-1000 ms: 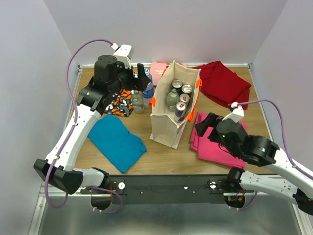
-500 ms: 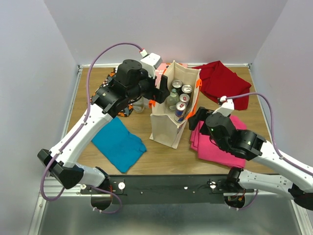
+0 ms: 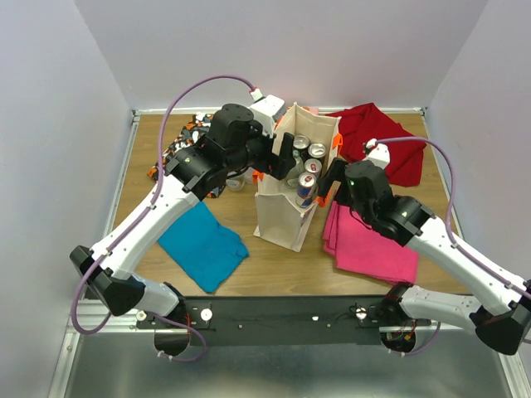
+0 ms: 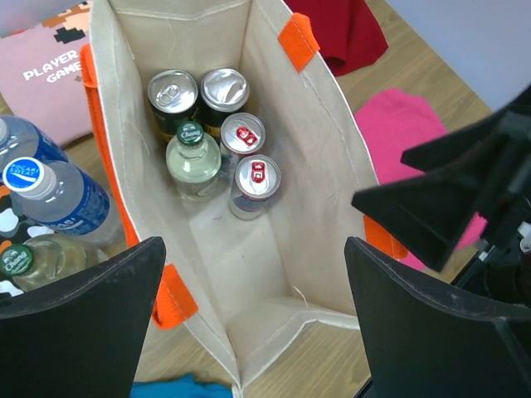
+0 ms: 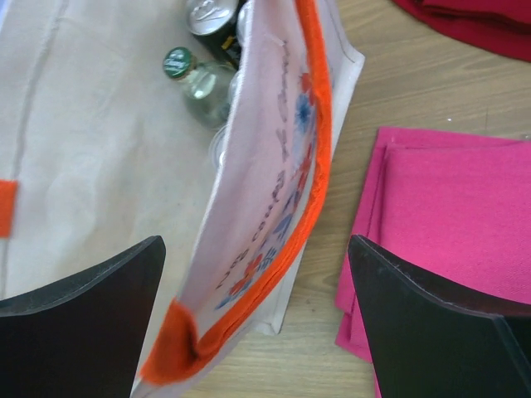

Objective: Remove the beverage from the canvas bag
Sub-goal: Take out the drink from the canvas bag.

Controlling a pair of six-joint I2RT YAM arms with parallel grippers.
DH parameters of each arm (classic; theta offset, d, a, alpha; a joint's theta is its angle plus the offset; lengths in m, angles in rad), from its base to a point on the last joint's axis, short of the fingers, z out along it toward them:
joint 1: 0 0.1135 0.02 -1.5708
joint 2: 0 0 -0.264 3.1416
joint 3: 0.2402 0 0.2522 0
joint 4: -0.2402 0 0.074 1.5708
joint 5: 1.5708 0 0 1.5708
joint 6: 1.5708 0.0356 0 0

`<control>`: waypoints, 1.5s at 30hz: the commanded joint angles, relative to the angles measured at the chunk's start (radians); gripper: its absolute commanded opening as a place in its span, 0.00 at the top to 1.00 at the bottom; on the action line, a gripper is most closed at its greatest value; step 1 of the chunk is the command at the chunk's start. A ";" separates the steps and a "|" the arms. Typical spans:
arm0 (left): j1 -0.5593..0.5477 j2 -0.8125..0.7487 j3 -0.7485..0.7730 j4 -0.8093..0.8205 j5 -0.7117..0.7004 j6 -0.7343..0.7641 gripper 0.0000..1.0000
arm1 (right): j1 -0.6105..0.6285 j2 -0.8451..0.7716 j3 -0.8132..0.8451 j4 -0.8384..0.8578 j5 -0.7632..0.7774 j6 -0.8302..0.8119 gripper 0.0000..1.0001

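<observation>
While the canvas bag (image 3: 280, 217) stands upright in the middle of the table (image 3: 274, 261), between a blue cloth (image 3: 203, 240) and a pink cloth (image 3: 369, 240), the left gripper (image 4: 253, 249) hovers right over its open mouth, fingers spread wide and holding nothing. Down at the bottom of the bag sit the drinks: four cans (image 4: 243, 133) packed together at one end, with a green-capped glass bottle (image 4: 192, 162) pressed against them, all upright. And on the other side the right gripper (image 5: 255, 245) is in close too, jaws apart, with the bag's orange-trimmed side wall running up between its two fingers; whether either finger touches the canvas cannot be told. Outside the bag, just beside its wall, stand water bottles (image 4: 58, 199), and a red cloth (image 3: 382, 141) lies at the far right of the table.
</observation>
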 commanded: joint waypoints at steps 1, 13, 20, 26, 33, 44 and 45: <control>-0.023 0.027 0.033 -0.043 -0.022 0.015 0.03 | -0.100 0.031 0.024 0.025 -0.210 -0.055 0.00; -0.069 0.072 0.068 -0.066 -0.001 0.052 0.04 | -0.108 -0.057 -0.113 0.047 -0.320 -0.072 0.00; -0.092 0.119 0.064 -0.058 0.011 0.047 0.05 | -0.109 -0.155 -0.173 0.044 -0.323 -0.068 0.00; -0.092 0.167 0.067 -0.041 0.028 0.040 0.05 | -0.108 -0.167 -0.191 0.050 -0.338 -0.076 0.00; -0.092 0.266 0.081 -0.006 0.021 0.014 0.06 | -0.108 -0.153 -0.153 0.033 -0.335 -0.108 0.00; -0.092 0.397 0.150 0.002 -0.033 -0.022 0.06 | -0.108 -0.127 -0.111 -0.021 -0.329 -0.144 0.00; -0.092 0.398 0.150 -0.003 -0.033 -0.025 0.06 | -0.108 -0.127 -0.111 -0.021 -0.334 -0.148 0.00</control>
